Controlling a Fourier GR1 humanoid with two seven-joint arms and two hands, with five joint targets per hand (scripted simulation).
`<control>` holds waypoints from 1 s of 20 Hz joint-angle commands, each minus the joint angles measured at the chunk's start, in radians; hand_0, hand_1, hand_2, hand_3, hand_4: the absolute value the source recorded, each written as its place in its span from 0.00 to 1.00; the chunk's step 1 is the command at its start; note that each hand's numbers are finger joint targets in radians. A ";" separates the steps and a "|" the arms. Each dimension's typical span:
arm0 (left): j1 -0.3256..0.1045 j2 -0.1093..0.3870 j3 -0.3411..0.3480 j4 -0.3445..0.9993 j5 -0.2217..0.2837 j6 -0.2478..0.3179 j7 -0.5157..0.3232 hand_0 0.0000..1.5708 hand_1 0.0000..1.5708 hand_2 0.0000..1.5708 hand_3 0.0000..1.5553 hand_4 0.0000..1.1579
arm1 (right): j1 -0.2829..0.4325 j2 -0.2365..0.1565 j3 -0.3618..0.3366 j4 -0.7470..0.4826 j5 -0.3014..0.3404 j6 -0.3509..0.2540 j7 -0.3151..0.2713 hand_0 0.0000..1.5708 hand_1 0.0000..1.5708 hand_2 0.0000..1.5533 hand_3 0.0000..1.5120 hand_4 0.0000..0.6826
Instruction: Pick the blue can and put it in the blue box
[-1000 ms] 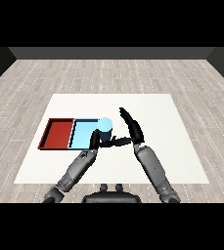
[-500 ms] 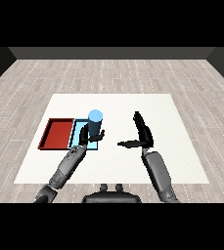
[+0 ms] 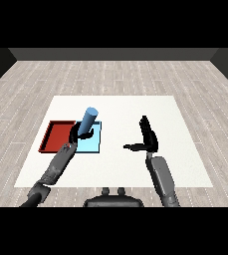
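Observation:
The blue can [image 3: 88, 120] is a light blue cylinder, tilted to the right, held over the left part of the light blue tray [image 3: 94, 141]. My left hand [image 3: 77, 134] is curled round the can's lower end, above the seam between the two trays. Whether the can touches the tray floor I cannot tell. My right hand [image 3: 147, 138] hovers over bare table to the right of the trays, fingers straight and thumb pointing left, holding nothing.
The red tray [image 3: 56, 135] lies directly left of the light blue tray, touching it. Both sit on the left half of the white table [image 3: 175, 119], which stands on a grey plank floor.
My left hand has carried the can leftward and tilted it over the light blue tray. My right hand has drawn away to the right, apart from the can.

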 commanded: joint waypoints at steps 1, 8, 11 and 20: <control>-0.067 0.073 -0.066 0.159 -0.133 0.048 0.130 0.98 0.98 0.90 0.81 0.84 | -0.026 0.003 -0.034 0.047 -0.015 0.000 -0.020 0.00 0.00 0.00 0.00 0.00; -0.236 0.047 -0.113 0.490 -0.245 -0.013 0.259 0.44 0.44 0.36 0.17 0.76 | 0.016 -0.001 -0.048 0.053 -0.022 0.005 -0.030 0.00 0.00 0.00 0.00 0.00; -0.281 -0.026 -0.084 0.610 -0.226 -0.040 0.334 0.76 0.76 0.67 0.25 0.73 | -0.004 -0.001 -0.100 0.117 -0.057 0.011 -0.054 0.00 0.00 0.00 0.00 0.00; -0.318 -0.159 -0.110 0.766 -0.263 -0.216 0.390 0.93 0.93 0.85 0.08 0.54 | -0.054 -0.018 -0.146 0.234 -0.072 0.031 -0.076 0.00 0.00 0.00 0.00 0.00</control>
